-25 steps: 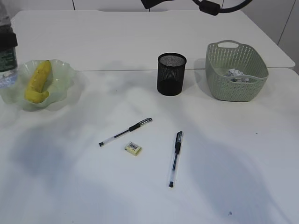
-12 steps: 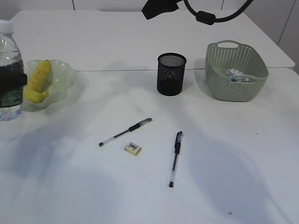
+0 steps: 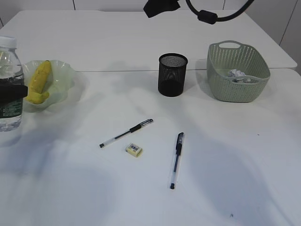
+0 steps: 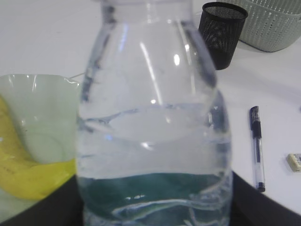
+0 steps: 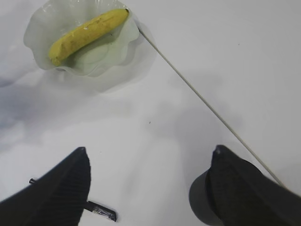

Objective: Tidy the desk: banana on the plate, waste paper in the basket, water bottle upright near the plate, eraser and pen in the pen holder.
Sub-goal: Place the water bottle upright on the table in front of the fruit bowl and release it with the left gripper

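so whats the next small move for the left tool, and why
Probably lower the water bottle to the desk and let go. The left tool grips it upright beside the plate, which already holds the banana; whether its base touches the desk is unclear.

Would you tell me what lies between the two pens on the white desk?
The small pale yellow eraser lies between the two pens, touching neither, as the exterior view shows.
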Robot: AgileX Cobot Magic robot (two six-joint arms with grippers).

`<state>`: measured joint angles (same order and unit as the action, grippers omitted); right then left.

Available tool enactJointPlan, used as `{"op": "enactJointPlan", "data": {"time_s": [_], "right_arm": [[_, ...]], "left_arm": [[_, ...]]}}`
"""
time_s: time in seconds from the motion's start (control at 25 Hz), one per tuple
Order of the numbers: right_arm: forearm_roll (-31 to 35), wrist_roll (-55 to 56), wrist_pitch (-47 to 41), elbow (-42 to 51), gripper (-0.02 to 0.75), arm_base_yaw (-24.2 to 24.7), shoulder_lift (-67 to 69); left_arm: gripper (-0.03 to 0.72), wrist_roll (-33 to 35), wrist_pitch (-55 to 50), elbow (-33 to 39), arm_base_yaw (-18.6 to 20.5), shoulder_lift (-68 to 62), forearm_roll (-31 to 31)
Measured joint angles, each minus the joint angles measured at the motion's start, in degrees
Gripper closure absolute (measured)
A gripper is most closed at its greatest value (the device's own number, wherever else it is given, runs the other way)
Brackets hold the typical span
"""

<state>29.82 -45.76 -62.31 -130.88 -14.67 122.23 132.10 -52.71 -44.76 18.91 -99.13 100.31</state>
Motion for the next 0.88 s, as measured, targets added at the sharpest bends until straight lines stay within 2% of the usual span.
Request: {"op": "enactJointPlan", "data": {"time_s": [0.24,0.48,0.88], "right_arm": [[-0.09,-0.13,0.04,0.00,0.148,0.00,0.00],[-0.09,-0.36,0.49,0.00,0.148,0.00,0.00],[-0.09,-0.38,0.74,0.00,0.148,0.00,0.00]], "left_arm": [[0.300,0.52,1.54,0.00,0.00,0.00,0.08],[0.300,7.66,-9.71,0.00,0.14,-2.59,0.13],[0.300,14.30,-10.59,0.00,1.06,-7.24,0.34]]}}
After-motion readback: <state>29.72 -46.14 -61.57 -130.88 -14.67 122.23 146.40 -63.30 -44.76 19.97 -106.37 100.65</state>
